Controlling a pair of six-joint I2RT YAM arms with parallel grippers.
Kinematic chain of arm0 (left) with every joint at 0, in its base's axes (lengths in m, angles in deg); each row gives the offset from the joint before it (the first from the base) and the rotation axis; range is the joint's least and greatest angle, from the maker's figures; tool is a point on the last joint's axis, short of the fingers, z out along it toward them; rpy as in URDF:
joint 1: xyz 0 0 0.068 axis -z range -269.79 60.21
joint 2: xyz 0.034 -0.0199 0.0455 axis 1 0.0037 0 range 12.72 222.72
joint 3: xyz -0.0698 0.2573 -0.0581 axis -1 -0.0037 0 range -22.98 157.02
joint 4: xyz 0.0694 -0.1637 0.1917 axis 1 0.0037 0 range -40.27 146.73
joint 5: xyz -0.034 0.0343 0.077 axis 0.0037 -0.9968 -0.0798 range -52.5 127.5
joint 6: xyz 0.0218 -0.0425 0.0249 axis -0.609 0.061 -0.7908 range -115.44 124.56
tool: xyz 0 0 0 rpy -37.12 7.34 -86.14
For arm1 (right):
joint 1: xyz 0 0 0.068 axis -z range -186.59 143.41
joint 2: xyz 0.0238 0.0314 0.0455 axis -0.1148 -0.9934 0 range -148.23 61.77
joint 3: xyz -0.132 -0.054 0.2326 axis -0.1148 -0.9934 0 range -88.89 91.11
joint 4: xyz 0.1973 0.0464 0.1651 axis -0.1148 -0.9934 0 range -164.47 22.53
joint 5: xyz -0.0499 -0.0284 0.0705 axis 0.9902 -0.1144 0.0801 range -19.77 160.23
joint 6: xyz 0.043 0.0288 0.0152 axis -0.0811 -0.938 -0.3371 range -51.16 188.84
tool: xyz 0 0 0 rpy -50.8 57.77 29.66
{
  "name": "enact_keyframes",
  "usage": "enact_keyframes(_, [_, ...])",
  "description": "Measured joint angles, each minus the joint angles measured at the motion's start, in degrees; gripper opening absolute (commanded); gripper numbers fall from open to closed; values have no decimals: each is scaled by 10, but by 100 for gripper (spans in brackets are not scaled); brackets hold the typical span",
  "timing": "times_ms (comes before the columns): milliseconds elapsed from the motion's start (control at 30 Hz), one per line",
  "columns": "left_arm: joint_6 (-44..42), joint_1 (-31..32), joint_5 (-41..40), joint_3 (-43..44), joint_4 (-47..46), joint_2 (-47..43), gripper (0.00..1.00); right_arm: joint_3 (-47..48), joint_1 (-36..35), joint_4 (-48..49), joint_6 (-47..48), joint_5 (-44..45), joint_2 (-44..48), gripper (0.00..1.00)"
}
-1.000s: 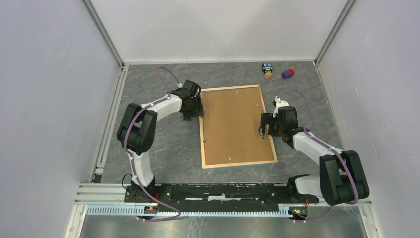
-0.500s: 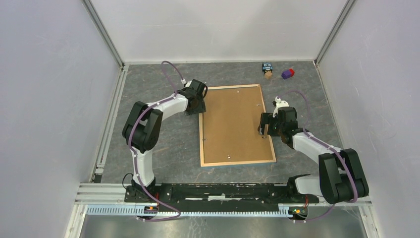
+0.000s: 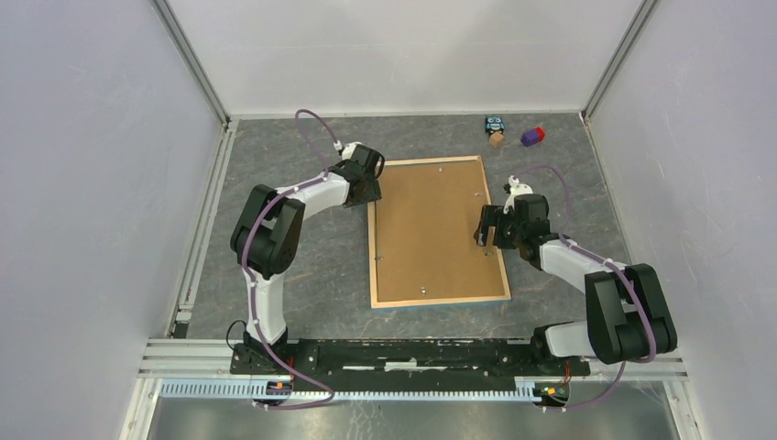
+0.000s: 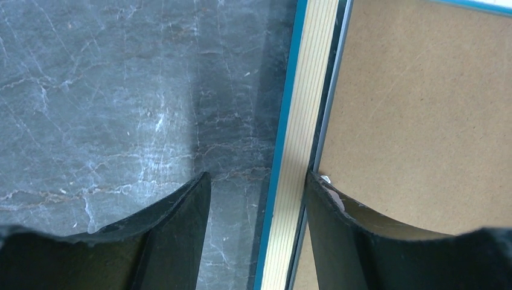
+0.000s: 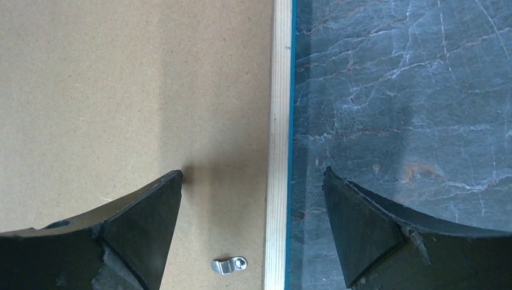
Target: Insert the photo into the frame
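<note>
The frame (image 3: 371, 261) lies face down in the middle of the table, pale wood back up, with a thin blue edge. A brown hardboard sheet (image 3: 435, 229) fills it. The photo is hidden. My left gripper (image 3: 366, 191) is open at the frame's far left corner. In the left wrist view the gripper (image 4: 256, 178) straddles the wood border (image 4: 299, 121): one finger is over the table, apart from the border, and the other is at the border's inner edge, over the hardboard (image 4: 416, 109). My right gripper (image 3: 484, 231) is open astride the right border (image 5: 279, 90), gripper (image 5: 252, 172), nothing pinched.
A small metal turn clip (image 5: 229, 264) sits on the hardboard (image 5: 121, 84) just inside the right border. A small toy figure (image 3: 496, 129) and a purple block (image 3: 532, 136) lie at the far right of the table. White walls enclose the table on three sides.
My left gripper has moved along the frame's left edge toward its far corner. The frame's near end has shifted slightly left, squaring it up. The right gripper has barely moved.
</note>
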Motion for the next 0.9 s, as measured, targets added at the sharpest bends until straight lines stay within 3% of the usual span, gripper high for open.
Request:
enact_keyframes(167, [-12,-1,-5,4,-16,6,75,13,0,3,-1,-11,-21,91])
enact_keyframes(367, [-37,17,-22,46,3,21,99,13,1,20,-2,-17,-30,91])
enact_keyframes(700, [-51,29,-17,53,106,-47,100,11,1,30,-2,-17,-32,92])
enact_keyframes(900, [9,36,68,-129,124,-245,99,0,1,46,-2,-16,-27,92])
